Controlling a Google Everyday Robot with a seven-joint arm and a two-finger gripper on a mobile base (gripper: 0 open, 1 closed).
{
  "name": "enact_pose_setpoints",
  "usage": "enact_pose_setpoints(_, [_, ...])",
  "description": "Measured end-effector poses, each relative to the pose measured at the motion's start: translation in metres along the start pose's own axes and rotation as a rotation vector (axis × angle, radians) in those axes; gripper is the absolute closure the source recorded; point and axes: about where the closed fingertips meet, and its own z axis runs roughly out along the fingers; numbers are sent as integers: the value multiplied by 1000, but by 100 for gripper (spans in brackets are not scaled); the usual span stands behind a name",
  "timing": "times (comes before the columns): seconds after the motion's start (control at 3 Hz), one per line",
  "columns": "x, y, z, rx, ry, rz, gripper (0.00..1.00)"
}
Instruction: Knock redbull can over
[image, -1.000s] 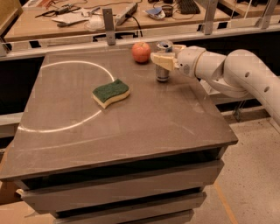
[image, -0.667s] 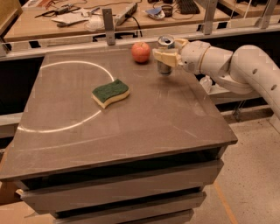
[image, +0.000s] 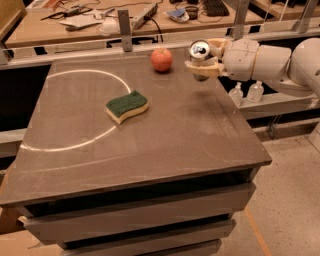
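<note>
Camera view: we see a grey desk (image: 165, 145) from the front. At its far right edge, our white arm reaches in from the right, and the hand (image: 203, 58) is closed around the redbull can (image: 199, 49), one finger on each side. The can is tilted, its shiny silver top turned towards us and its base held clear above the desk. A red apple (image: 162, 59) sits just left of the can, near the far edge. A green and yellow sponge (image: 127, 105) lies near the middle.
</note>
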Motion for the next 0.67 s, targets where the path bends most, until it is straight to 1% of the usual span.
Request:
enact_pose_setpoints(0.33, [-8,21,2,-82,-28,-23,100])
enact_pose_setpoints(0.67, [-5,17,10,-110,-28,-62,100])
